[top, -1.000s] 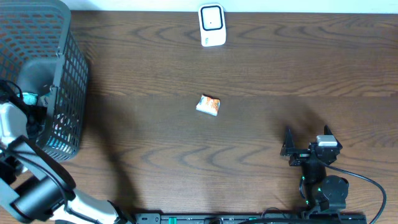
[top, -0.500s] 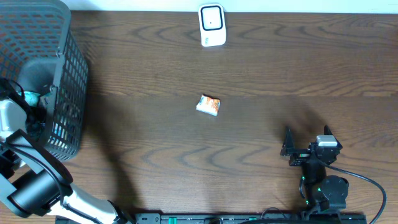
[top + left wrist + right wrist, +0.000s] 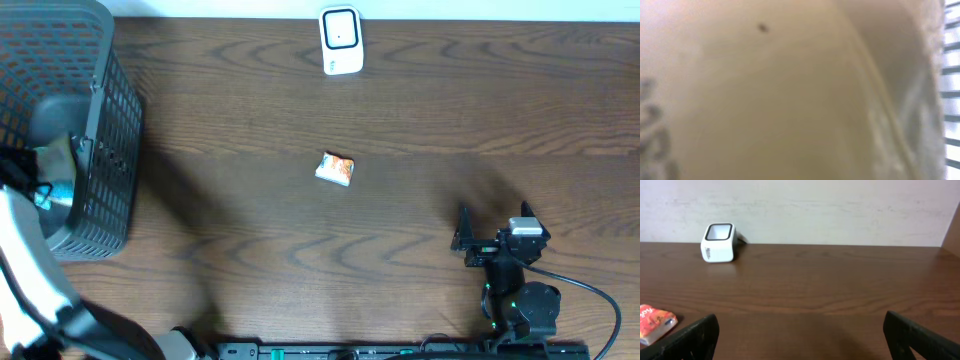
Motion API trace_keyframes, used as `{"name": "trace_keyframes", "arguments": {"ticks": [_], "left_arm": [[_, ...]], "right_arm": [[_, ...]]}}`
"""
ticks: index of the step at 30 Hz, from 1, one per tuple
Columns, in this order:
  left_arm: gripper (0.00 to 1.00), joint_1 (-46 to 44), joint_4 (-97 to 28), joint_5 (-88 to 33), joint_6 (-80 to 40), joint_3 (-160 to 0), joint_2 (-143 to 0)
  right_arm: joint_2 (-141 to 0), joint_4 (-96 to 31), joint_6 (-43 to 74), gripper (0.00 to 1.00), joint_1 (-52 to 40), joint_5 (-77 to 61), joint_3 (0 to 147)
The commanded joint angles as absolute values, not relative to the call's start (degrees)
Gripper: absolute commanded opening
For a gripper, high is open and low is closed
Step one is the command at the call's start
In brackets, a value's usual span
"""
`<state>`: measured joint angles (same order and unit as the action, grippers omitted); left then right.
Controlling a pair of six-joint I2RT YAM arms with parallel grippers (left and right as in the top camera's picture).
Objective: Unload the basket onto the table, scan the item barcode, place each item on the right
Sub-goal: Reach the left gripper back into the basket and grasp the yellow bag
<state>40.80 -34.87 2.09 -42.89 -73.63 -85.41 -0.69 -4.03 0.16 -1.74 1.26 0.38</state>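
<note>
Left gripper (image 3: 42, 183) is closed in the basket (image 3: 105, 100) against a beige packet (image 3: 765, 100); right gripper (image 3: 800, 336) gapes wide above the table (image 3: 840, 290).

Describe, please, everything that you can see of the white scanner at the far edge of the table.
The scanner is a small white box with rounded corners, plastic by its look. A pale window in a black frame fills its upper face. It stands upright on the brown wooden table, close to the pale wall. Only the table touches it; the orange-and-white packet lies well apart.
</note>
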Motion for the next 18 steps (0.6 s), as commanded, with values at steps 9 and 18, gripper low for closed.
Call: {"name": "trace_keyframes", "arguments": {"ticks": [9,18], "left_arm": [[0.07,40.9,-19.2,-28.1,-49.1,-73.9,-72.2],[0.07,40.9,-6.7,-40.7,-56.0,-73.9,-69.8]], "right_arm": [[-0.3,-4.3,-0.5,0.99,-1.9,1.3,0.3],[-0.3,-4.3,-0.5,0.99,-1.9,1.3,0.3]]}}
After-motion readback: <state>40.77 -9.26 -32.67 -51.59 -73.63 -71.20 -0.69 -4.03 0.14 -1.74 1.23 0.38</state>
